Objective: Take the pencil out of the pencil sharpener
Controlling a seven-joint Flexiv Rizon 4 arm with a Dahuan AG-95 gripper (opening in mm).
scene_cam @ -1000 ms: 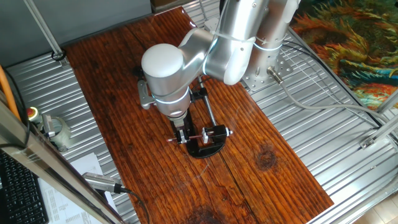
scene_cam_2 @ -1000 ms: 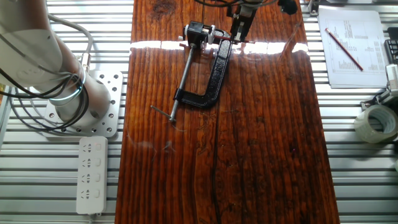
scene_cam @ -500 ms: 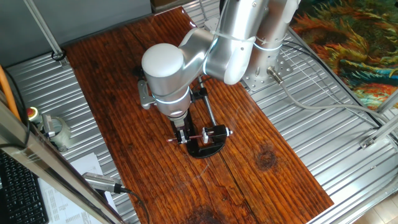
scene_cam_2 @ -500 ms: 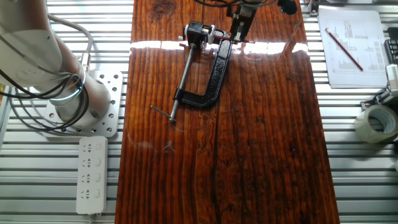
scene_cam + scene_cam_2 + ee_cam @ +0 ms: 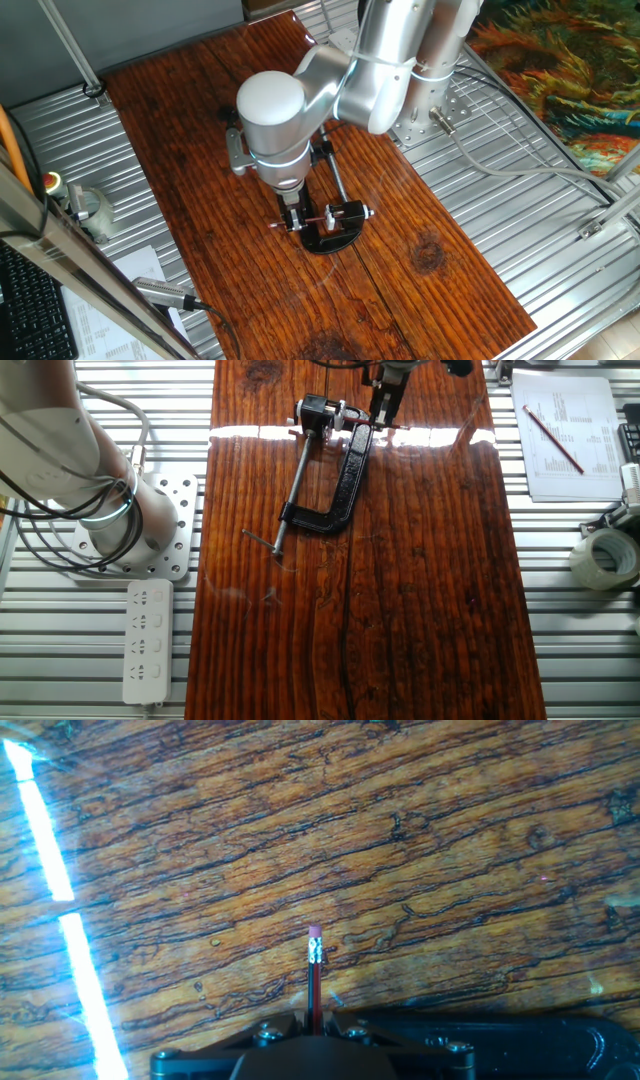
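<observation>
The thin red pencil [image 5: 322, 217] lies level above the wooden board, its tip end toward the small black pencil sharpener [image 5: 349, 212] with a silvery end, which sits in the black C-clamp [image 5: 325, 241]. My gripper [image 5: 293, 219] comes straight down on the pencil left of the sharpener. In the hand view the pencil [image 5: 314, 982] runs up from between the jaws, eraser end forward, and my gripper [image 5: 313, 1022] is shut on it. In the other fixed view the sharpener [image 5: 318, 412] sits at the clamp's top and my gripper [image 5: 385, 410] is right of it.
The clamp frame [image 5: 346, 478] and its grey screw rod [image 5: 289, 485] lie on the wooden board [image 5: 420, 590]. Off the board are a paper sheet with another red pencil [image 5: 556, 438], a tape roll [image 5: 605, 556], a power strip [image 5: 146, 640] and the arm's base [image 5: 128, 512].
The arm's upper joint has shifted slightly to the right. The gripper, pencil and sharpener stay where they were.
</observation>
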